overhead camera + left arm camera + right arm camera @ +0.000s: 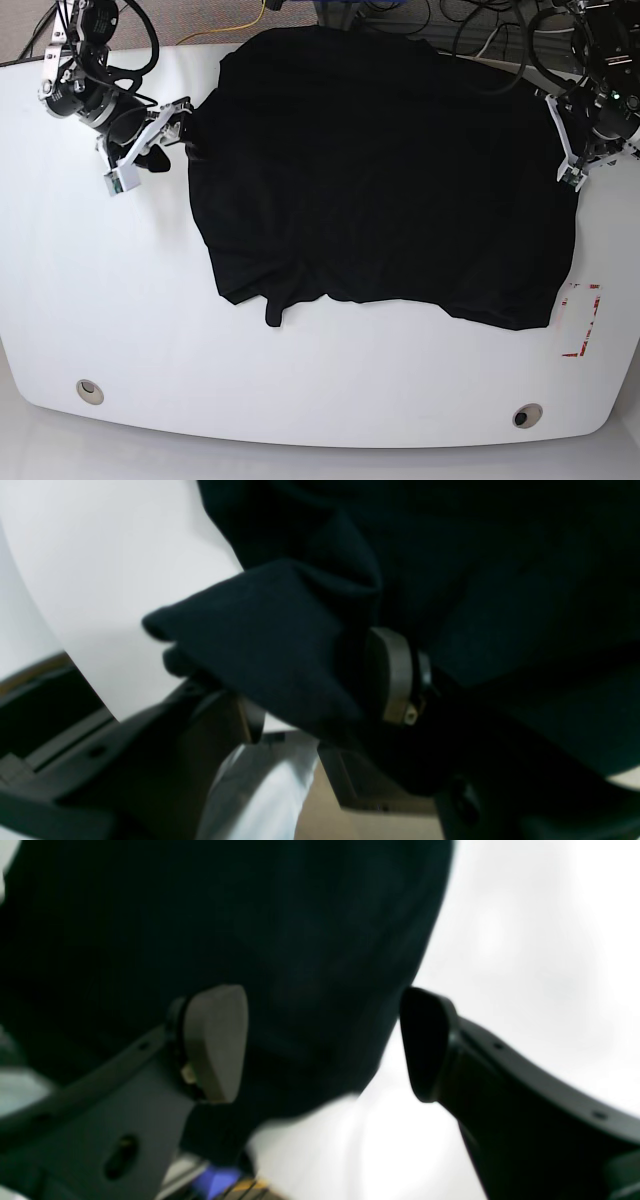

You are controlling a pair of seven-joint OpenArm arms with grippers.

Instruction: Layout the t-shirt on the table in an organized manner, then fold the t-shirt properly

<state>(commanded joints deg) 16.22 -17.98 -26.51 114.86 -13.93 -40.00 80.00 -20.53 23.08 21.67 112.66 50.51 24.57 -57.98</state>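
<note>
1. Landmark: the t-shirt (385,170), spread dark over the far half of the table (130,320). I place everything against it.
2. Nearest me, beyond the shirt's front edge: bare white top, two grommet holes (89,391), and red tape marks (580,320) just off its front corner on the left-arm side.
3. The shirt's front edge is uneven, with a small tongue of cloth hanging out of it. The body looks mostly flat; I judge layout nearly done, folding not yet begun.
4. At the shirt's edge on the base view's right sits the left gripper (320,680). Its wrist view shows a fold of black fabric bunched between the pads, but the pads stand apart, so I read it as not clenched on the cloth.
5. At the opposite far corner, the right gripper (322,1045) has its jaws spread wide with fabric lying between and behind them; nothing is pinched. It seems poised to take that edge.
6. Farthest, behind the shirt: cables (500,30) off the table's back edge.
</note>
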